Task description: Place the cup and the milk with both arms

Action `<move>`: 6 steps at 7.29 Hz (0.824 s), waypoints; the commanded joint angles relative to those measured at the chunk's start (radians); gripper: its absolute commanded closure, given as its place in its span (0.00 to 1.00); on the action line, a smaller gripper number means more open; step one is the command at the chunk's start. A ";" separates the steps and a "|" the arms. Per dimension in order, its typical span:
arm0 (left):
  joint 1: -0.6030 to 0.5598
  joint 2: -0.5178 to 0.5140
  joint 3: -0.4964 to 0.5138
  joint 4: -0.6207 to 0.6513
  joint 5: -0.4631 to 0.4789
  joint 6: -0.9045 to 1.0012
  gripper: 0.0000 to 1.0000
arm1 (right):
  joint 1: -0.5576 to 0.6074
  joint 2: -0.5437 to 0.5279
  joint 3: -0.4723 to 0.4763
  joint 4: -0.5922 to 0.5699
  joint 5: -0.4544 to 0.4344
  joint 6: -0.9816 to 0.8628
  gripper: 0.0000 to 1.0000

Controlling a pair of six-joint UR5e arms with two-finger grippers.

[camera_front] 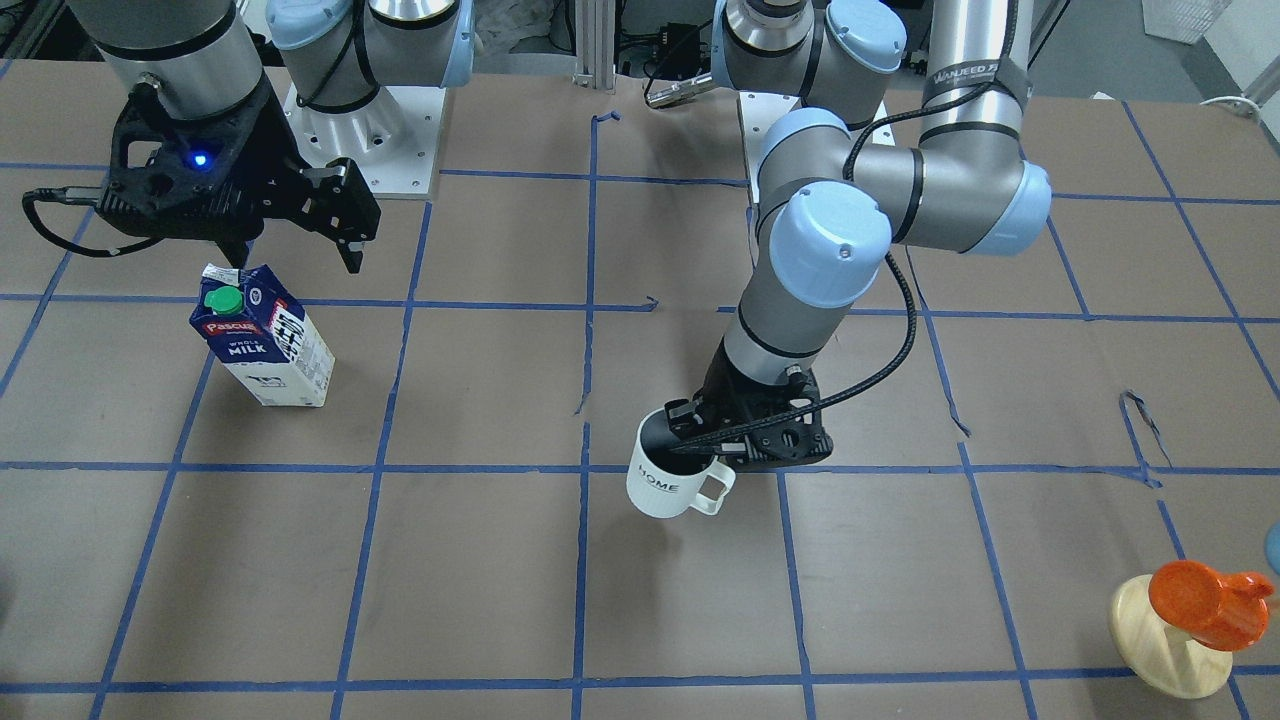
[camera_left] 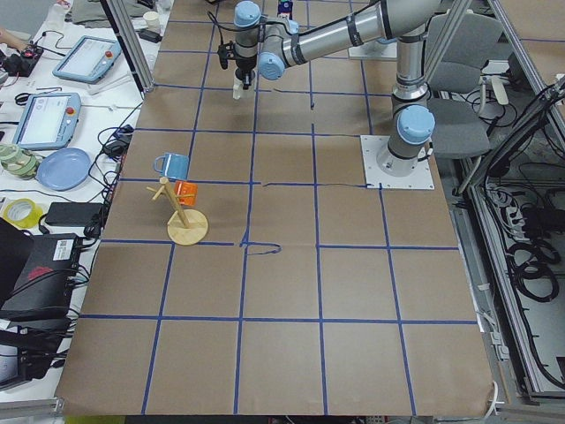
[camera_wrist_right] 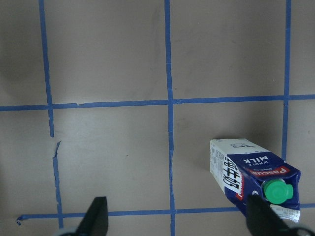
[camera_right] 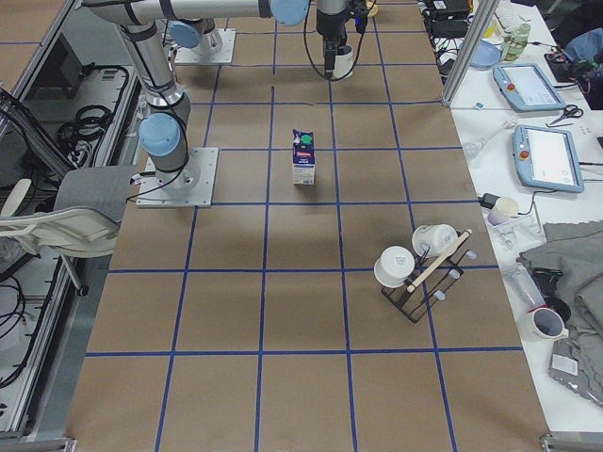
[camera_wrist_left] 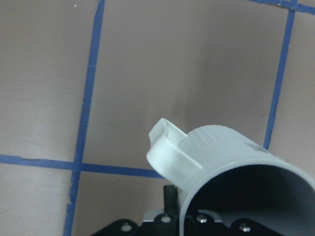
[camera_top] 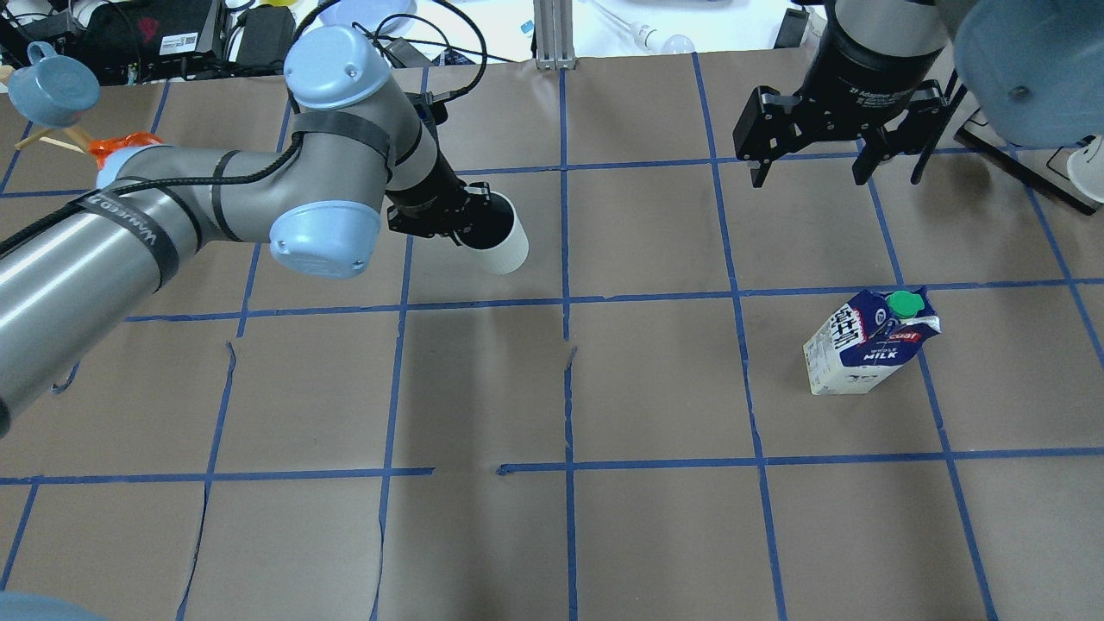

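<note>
Orange cup (camera_front: pixel 1200 598) on its round wooden stand (camera_front: pixel 1150 645), well clear of the jaws of the left arm (camera_front: pixel 830 250), which clamp the tilted white ceramic mug (camera_front: pixel 668 487) by its rim. Farther back, blue-and-white milk carton (camera_front: pixel 265 340) upright on the tabletop (camera_front: pixel 480 580), near and below the wide-spread jaws of the right arm (camera_front: pixel 170 50).

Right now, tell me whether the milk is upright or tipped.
Upright: the milk stands on its white base, green cap on top.
</note>
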 commanded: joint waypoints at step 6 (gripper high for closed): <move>-0.137 -0.124 0.048 0.029 0.037 -0.101 1.00 | -0.035 0.007 0.013 0.000 -0.007 -0.116 0.00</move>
